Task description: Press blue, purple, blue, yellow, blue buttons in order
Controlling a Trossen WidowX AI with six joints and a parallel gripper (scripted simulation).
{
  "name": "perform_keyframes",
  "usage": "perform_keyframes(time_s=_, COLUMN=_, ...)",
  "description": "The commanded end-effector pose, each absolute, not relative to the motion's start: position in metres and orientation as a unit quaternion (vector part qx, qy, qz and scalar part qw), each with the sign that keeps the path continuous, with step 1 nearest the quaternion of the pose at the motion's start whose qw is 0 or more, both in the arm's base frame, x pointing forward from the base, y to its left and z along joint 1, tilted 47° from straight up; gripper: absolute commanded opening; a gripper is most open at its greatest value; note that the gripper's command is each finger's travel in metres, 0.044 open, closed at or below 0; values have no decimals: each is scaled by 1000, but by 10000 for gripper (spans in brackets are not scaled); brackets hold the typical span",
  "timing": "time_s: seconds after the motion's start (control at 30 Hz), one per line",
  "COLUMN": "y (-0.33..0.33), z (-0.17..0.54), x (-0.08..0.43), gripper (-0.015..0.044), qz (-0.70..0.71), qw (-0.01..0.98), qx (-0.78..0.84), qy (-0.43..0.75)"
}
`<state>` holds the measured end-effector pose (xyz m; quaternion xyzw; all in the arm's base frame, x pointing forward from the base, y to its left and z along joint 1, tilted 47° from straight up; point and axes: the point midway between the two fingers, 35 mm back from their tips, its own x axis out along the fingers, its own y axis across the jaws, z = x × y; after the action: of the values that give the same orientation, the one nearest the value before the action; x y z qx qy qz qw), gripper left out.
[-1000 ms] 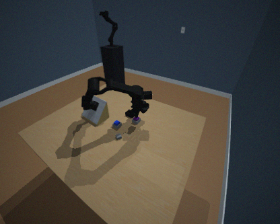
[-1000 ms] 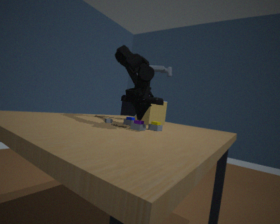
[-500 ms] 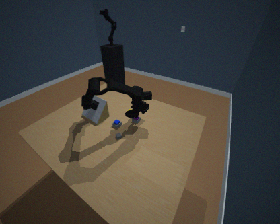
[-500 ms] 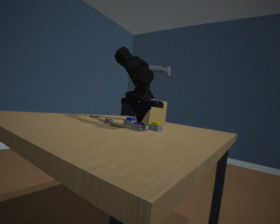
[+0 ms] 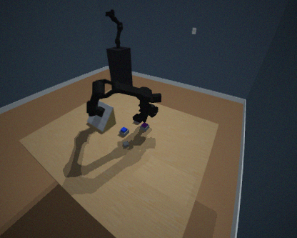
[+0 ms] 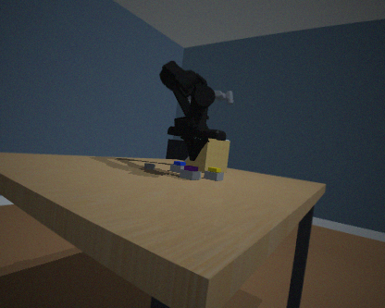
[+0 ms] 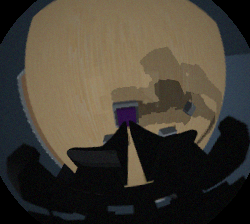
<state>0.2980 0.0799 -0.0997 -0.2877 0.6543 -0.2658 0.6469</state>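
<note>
The purple button (image 5: 144,126) (image 6: 191,168) (image 7: 126,115) sits on a grey base. My gripper (image 5: 144,121) (image 6: 192,159) (image 7: 128,123) is shut and empty, pointing down, with its tips a little above the purple button. In the wrist view the tips overlap the near edge of the purple cap. The blue button (image 5: 123,129) (image 6: 180,163) stands beside it; in the wrist view my finger hides its cap. The yellow button (image 6: 214,169) shows in the exterior view; the gripper hides its cap in the top view and the wrist view.
A small grey block (image 5: 126,144) (image 6: 149,166) (image 7: 189,108) lies on the table (image 5: 161,194) (image 6: 126,201) (image 7: 75,65) near the blue button. A large wedge-shaped block (image 5: 111,120) (image 6: 220,154) stands behind the buttons, close to the arm. The arm's shadow falls across the table.
</note>
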Motion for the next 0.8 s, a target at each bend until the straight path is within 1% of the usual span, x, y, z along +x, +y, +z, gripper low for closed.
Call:
perform_keyframes(time_s=0.0, y=87, z=-92, x=298, gripper=20, qz=-268, qw=646, qx=-284, qy=656)
perform_keyframes(time_s=0.17, y=128, z=-53, x=298, gripper=20, qz=-267, qw=646, qx=-283, qy=657)
perform_keyframes(time_s=0.33, y=129, z=-49, x=297, gripper=20, qz=-267, qw=646, qx=-283, qy=657)
perform_keyframes(time_s=0.47, y=109, z=-20, x=277, gripper=20, qz=-268, qw=645, qx=-284, qy=657)
perform_keyframes(time_s=0.77, y=49, z=32, x=212, gripper=20, qz=-268, qw=643, qx=-286, qy=658)
